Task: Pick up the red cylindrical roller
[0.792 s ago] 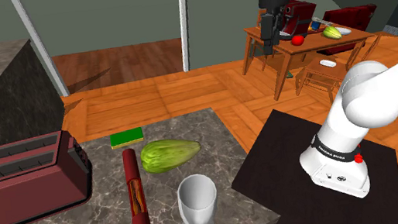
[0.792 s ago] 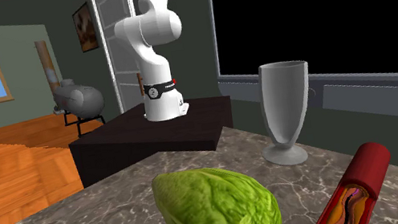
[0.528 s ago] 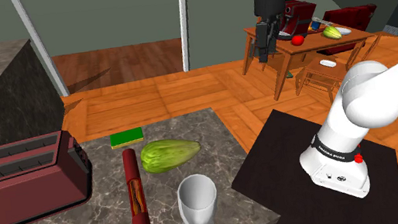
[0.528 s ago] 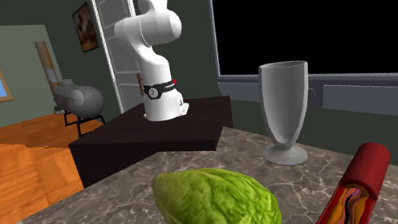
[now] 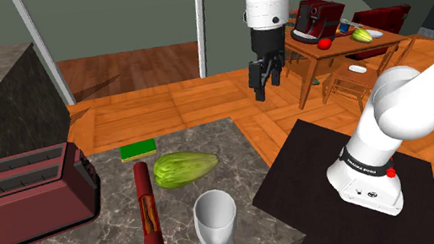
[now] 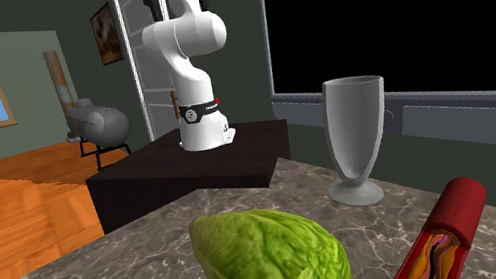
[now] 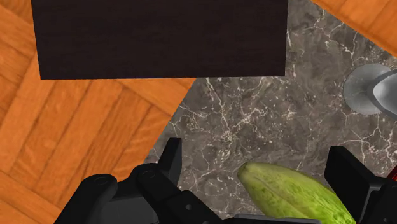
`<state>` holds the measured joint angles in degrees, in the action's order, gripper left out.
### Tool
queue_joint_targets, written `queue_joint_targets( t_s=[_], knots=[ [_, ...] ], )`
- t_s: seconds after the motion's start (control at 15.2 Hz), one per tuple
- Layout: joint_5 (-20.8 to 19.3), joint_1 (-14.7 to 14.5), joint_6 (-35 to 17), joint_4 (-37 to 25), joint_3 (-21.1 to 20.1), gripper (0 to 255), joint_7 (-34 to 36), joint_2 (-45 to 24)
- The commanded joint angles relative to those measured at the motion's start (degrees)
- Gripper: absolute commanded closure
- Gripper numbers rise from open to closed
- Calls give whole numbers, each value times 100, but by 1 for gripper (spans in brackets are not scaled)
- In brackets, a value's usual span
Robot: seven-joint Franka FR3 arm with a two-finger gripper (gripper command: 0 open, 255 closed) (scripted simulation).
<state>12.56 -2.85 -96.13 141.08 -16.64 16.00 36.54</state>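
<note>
Risk: claw (image 5: 260, 82), spread wide and empty, hangs well above tabletop (image 5: 227, 138) with green vegetable (image 5: 183, 169) below it and red roller (image 5: 147, 212) lying just beyond that, near glass (image 5: 216, 223); a careless descent could strike the vegetable or set the roller rolling.

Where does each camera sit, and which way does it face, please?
Shoulder view: beside and behind the stand, looking down over the marble counter; white arm and tool show.
Second exterior view: low over the counter, facing the arm's base past the goblet.
Wrist view: on the hand, looking down at counter and stand; open fingers show.
Shared: green vegetable in all three; red roller in both exterior views.
</note>
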Motion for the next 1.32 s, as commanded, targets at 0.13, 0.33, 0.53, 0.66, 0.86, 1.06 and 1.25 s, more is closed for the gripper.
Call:
queue_joint_targets(
  t_s=[0.13, 0.33, 0.53, 0.66, 0.86, 1.06, 1.25],
  knots=[
    [215, -43, -642, 23, -542, 0, 679, -496],
    [266, -25, -1136, -76, -951, 0, 1201, -1009],
    [192, 28, -1621, -252, -1352, 0, 1766, -1608],
    [57, 83, -1931, -412, -1612, 0, 2177, -2055],
    [-309, 158, -2357, -712, -1958, 0, 2870, -2800],
    [-879, 166, -2700, -1091, -2195, 0, 3658, -3626],
    [-1572, 11, -2919, -1556, -2233, 0, 4477, -4490]
  ],
)
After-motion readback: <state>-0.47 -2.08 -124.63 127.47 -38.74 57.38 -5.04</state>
